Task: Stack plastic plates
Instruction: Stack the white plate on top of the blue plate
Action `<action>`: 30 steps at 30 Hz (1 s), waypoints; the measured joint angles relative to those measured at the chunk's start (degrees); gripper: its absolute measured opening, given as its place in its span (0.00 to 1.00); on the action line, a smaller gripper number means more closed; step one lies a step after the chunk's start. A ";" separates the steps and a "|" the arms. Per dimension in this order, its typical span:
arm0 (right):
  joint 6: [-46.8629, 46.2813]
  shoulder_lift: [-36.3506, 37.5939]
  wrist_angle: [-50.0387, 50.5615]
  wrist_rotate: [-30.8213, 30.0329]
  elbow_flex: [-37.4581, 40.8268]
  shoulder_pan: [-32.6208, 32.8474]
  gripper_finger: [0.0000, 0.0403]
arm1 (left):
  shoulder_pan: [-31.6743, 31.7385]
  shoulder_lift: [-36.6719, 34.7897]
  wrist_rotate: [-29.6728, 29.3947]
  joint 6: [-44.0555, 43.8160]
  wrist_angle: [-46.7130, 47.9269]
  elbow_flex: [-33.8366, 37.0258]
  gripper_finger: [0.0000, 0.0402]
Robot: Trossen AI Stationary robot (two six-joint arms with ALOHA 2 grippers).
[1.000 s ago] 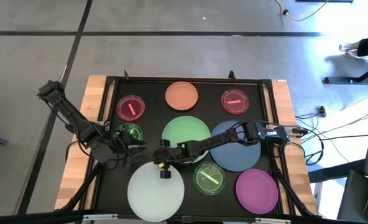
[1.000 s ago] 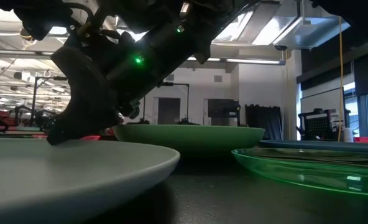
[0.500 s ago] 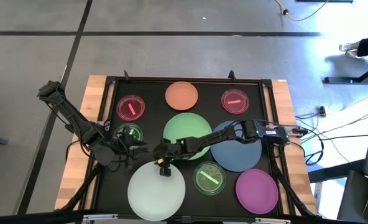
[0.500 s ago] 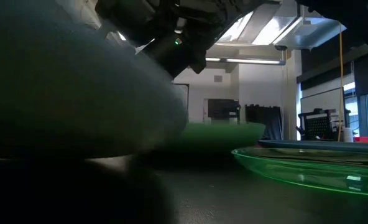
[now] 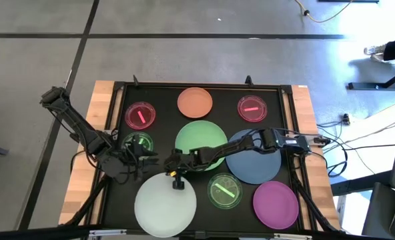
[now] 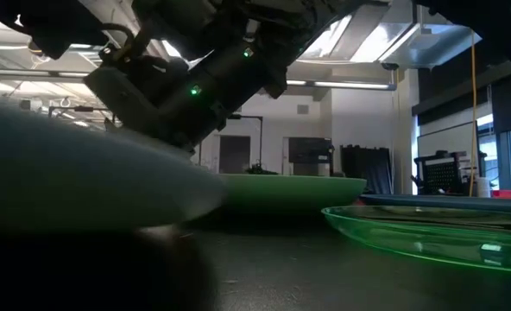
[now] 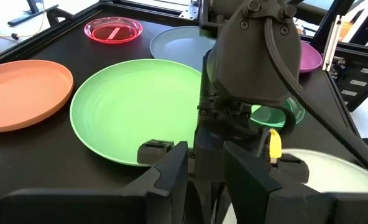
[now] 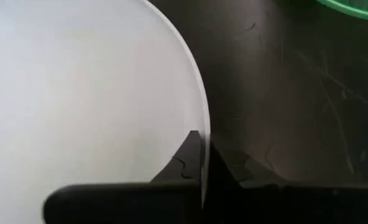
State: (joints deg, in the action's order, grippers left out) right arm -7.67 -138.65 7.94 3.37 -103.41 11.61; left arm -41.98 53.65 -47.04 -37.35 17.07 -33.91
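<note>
A large whitish plate (image 5: pixel 164 205) is at the table's near edge, and my right gripper (image 5: pixel 177 180) is shut on its far rim. In the low view the plate (image 6: pixel 66 173) is raised and tilted above a dark shadow. Whether its near edge touches the table cannot be told. My left gripper (image 5: pixel 149 160) is open and empty just left of it, above the table beside a small green striped dish (image 5: pixel 141 143). The large green plate (image 5: pixel 201 143) and the blue plate (image 5: pixel 252 159) lie flat on the mat. My right gripper pinches the whitish plate's far rim (image 8: pixel 201 146) between its two fingers, one on the upper face and one under it. The fingers reach in from the table's far right, slanting down. The rim is lifted and the plate tilts.
An orange plate (image 5: pixel 195 102) and two small pink dishes (image 5: pixel 140 115) (image 5: pixel 252 108) lie along the far side. A second green striped dish (image 5: pixel 225 191) and a purple plate (image 5: pixel 275 203) lie at the near right. A raised black frame (image 5: pixel 204 85) borders the mat.
My right gripper, holding the whitish plate's far rim, has risen. The plate lay flat on the table a second ago. It now stands raised and tilted, and it has shifted slightly toward the table's left edge.
</note>
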 joint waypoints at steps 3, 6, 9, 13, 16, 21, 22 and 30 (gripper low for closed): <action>2.02 1.17 0.63 -1.84 0.10 0.09 0.01 | 0.00 -0.02 0.15 -0.01 -0.32 0.00 0.24; 2.44 2.73 1.37 -2.28 0.12 0.05 0.00 | -0.06 -0.02 0.17 -0.01 -0.71 0.00 0.24; 3.81 4.61 2.49 -3.73 0.12 0.03 0.00 | -0.04 -0.02 -0.01 -0.05 -1.04 -0.02 0.24; 5.74 6.78 5.23 -6.18 0.12 -0.02 0.00 | -0.03 -0.02 -0.06 -0.09 -1.21 -0.02 0.24; 6.70 8.59 6.66 -7.88 0.10 -0.02 0.00 | -0.02 -0.04 -0.84 -0.26 -2.16 -0.07 0.24; 6.83 11.07 9.54 -7.41 0.11 -0.02 0.00 | -0.03 -0.04 -4.36 0.41 -5.28 -0.07 0.24; 7.07 11.67 10.02 -7.35 0.11 -0.03 0.00 | -0.03 -0.06 -4.55 0.96 -5.21 -0.12 0.24; 9.71 17.37 14.76 -8.19 0.01 0.42 0.00 | -0.11 -0.02 -8.31 1.63 -4.91 0.00 0.24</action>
State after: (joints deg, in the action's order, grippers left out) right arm 2.04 -121.28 22.70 -4.82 -103.39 12.03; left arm -42.09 53.63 -55.35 -35.73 12.16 -33.91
